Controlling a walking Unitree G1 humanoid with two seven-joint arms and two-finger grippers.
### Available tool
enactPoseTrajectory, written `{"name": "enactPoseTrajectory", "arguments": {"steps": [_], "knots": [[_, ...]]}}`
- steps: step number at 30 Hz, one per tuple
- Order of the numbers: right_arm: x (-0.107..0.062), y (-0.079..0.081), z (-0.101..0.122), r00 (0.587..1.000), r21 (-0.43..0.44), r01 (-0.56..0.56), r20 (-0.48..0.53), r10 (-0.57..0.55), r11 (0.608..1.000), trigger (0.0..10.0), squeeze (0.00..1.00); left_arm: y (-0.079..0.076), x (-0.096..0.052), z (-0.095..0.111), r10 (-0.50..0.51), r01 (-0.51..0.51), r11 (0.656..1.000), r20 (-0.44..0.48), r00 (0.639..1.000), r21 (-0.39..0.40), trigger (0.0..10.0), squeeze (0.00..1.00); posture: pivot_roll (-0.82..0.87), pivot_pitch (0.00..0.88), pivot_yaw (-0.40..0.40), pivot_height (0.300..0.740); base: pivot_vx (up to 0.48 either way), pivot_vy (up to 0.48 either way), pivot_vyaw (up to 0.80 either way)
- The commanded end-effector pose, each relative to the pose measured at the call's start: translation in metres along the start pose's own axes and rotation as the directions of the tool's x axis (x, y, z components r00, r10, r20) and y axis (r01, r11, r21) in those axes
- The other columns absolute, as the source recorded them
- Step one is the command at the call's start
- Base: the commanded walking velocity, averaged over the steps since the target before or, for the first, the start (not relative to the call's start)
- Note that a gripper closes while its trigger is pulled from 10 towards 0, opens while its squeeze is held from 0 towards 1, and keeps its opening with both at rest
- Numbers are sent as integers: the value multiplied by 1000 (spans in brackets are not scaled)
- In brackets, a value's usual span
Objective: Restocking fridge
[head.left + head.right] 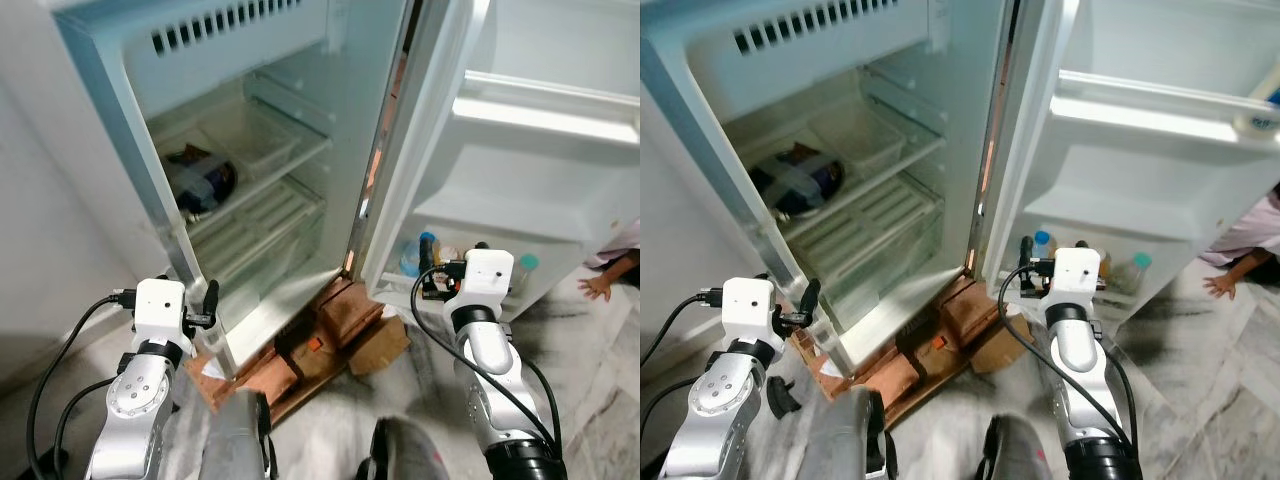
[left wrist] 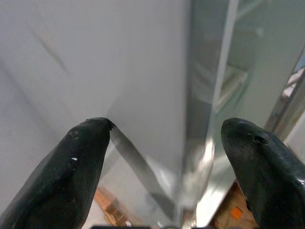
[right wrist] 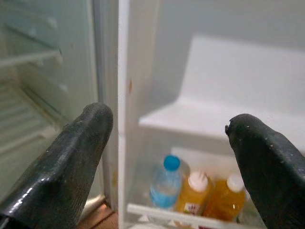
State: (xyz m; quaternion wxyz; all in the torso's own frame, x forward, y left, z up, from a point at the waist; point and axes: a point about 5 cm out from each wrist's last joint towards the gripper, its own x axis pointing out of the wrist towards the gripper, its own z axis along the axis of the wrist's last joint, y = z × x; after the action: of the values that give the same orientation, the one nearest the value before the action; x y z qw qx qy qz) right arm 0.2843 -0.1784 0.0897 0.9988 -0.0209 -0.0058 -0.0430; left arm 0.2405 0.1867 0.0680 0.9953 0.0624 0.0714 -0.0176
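The fridge (image 1: 290,150) stands open ahead, its door (image 1: 540,150) swung out to the right. On the door's lowest shelf sit a blue-capped water bottle (image 3: 165,183) and two orange drink bottles (image 3: 193,193) side by side. A dark bag (image 1: 200,178) lies on an inner shelf, far left. The right claw (image 3: 167,157) — fingers spread wide, holding nothing — points at those bottles. The left claw (image 2: 167,157), also spread and empty, hovers near the fridge's left front edge. The fridge rests on bricks (image 1: 340,315).
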Motion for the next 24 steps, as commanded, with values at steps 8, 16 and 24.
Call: {"name": "enactPoseTrajectory", "arguments": {"steps": [8,16,24], "knots": [[9,6,4,1000,12,-22,-11,22,1000,10000,0,-18,9,20,-83,79,996,110,991,35,10000,0,99,0,-43,740,0,0,0],[5,15,-6,994,11,-64,-91,65,998,10000,0,-23,13,21,-91,89,996,107,990,28,10000,0,87,0,-46,740,0,-368,0],[6,13,-9,992,10,-47,-120,48,999,10000,0,-26,13,22,-106,102,994,115,988,42,10000,0,88,0,-50,740,0,-480,0]]}}
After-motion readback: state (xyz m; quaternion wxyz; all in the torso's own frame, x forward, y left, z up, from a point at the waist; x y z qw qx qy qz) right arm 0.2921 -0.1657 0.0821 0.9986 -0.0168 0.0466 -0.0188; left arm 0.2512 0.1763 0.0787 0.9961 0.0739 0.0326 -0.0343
